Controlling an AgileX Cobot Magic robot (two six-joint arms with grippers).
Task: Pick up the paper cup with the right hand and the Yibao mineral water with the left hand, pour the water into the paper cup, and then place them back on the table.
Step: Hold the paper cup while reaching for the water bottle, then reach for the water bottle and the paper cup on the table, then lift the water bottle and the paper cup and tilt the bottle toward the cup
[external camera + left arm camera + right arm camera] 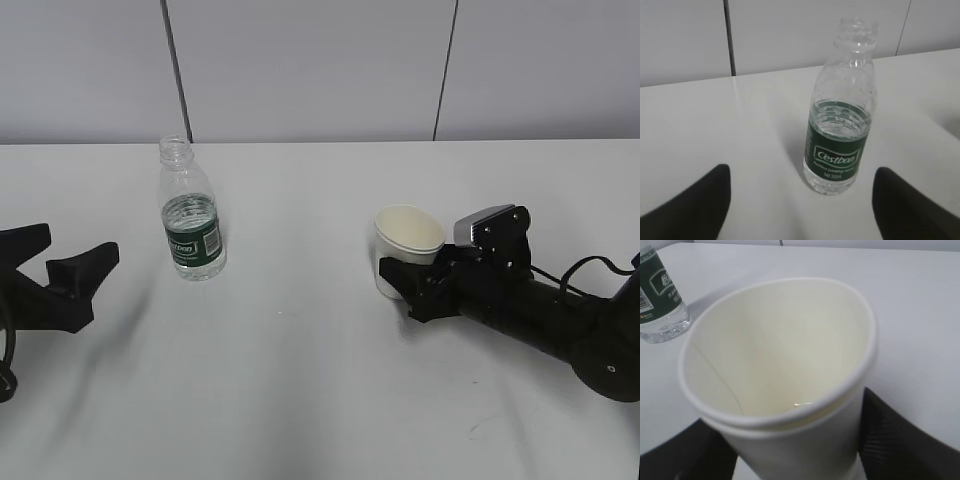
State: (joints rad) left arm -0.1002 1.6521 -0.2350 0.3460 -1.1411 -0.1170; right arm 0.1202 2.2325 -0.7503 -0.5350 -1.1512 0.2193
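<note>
A: The bench is roomy; the Yibao mineral water stands capless ahead of the left pincer, jaws spread.

B: A glancing finger could topple it. The right pincer clasps the paper cup; overtightening could crush it.

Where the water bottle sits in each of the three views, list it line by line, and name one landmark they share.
Exterior view: the Yibao mineral water stands upright left of centre, ahead of the left hand.
Left wrist view: bottle right of centre, beyond the open jaws.
Right wrist view: only its lower part, top-left corner, behind the paper cup.
Shared landmark: the white table.
</note>
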